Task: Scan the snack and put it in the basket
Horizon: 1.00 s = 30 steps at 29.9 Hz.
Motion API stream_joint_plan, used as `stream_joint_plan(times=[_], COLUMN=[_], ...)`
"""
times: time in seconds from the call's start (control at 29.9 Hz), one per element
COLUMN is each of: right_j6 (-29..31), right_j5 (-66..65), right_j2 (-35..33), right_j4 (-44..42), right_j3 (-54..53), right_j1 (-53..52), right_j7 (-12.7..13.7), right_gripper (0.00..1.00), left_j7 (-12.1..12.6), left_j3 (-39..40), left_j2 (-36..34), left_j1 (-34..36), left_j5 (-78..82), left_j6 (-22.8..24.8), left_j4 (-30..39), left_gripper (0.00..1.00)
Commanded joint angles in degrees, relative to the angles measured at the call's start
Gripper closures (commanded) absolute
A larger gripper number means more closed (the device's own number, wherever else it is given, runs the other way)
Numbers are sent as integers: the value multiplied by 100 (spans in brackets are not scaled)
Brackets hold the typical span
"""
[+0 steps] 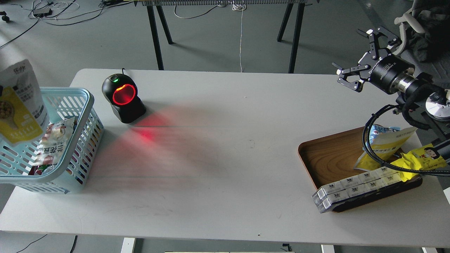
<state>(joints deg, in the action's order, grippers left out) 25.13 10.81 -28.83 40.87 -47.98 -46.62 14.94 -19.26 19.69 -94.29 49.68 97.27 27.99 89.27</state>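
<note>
The snack (19, 102), a small yellow pouch with a white top and a round picture of nuts, hangs upright at the left edge, over the far left part of the light blue basket (70, 92). Its lower end is about level with the basket's rim. My left gripper is out of view past the left edge, so I cannot see what holds the pouch. My right gripper (351, 52) is open and empty, raised above the table's far right corner. The black scanner (123, 96) stands right of the basket with its red window lit.
The basket holds another white snack bag (52, 142). A brown wooden tray (327, 154) at the right front holds a flat yellow-and-white pouch (385, 146), a bright yellow wrapper (418, 160) and white boxes (355, 188). Red scanner light falls on the white table (225, 158).
</note>
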Motion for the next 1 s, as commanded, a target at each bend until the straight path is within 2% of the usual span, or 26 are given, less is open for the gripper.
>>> stream_joint_plan(times=[0.0, 0.17, 0.43, 0.6, 0.64, 0.74, 0.9, 0.97], right_j6=[0, 0, 0, 0, 0, -8, -9, -9], right_j5=[0, 0, 0, 0, 0, 0, 0, 0], right_j2=[0, 35, 61, 105, 105, 105, 105, 105], right_j4=[0, 0, 0, 0, 0, 0, 9, 9], right_j3=[8, 17, 43, 43, 43, 52, 52, 52], right_j1=[4, 4, 4, 4, 4, 4, 4, -5], right_j7=[0, 0, 0, 0, 0, 0, 0, 0], right_gripper=[0, 0, 0, 0, 0, 0, 0, 0], left_j7=[1, 19, 19, 1, 1, -7, -139, -166], left_j3=[-403, -887, -940, -940, -940, -932, -870, -748], left_j2=[16, 86, 306, 376, 376, 376, 350, 341], left_j1=[-2, -11, -11, -11, -11, -11, 24, 85], left_j5=[2, -6, -50, -50, -50, -50, -68, -77], left_j6=[1, -74, -540, -611, -620, -707, -778, -787], left_j4=[-103, -191, -393, -437, -455, -507, -551, -587], left_gripper=[98, 98, 98, 93, 90, 68, 14, 8])
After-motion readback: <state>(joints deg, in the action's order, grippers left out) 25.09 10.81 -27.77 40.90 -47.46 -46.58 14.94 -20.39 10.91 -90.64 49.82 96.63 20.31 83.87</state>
